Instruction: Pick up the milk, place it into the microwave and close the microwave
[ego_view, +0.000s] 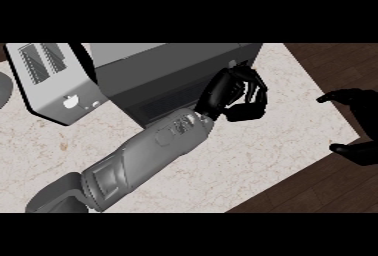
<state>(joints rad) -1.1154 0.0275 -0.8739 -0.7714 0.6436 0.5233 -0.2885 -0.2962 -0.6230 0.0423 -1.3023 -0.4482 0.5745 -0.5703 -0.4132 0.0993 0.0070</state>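
The grey microwave stands at the back middle of the counter, and its dark front faces me. I see no milk in the head view. My left forearm crosses the counter from the lower left. My left hand is at the microwave's front right corner, against its front, with loosely bent fingers and nothing visible between them and the thumb. My right hand is open at the view's right edge, over the counter's right edge, and holds nothing.
A silver toaster stands left of the microwave. A grey rounded object shows at the far left edge. The pale stone counter ends at a slanting right edge, with dark wood floor beyond.
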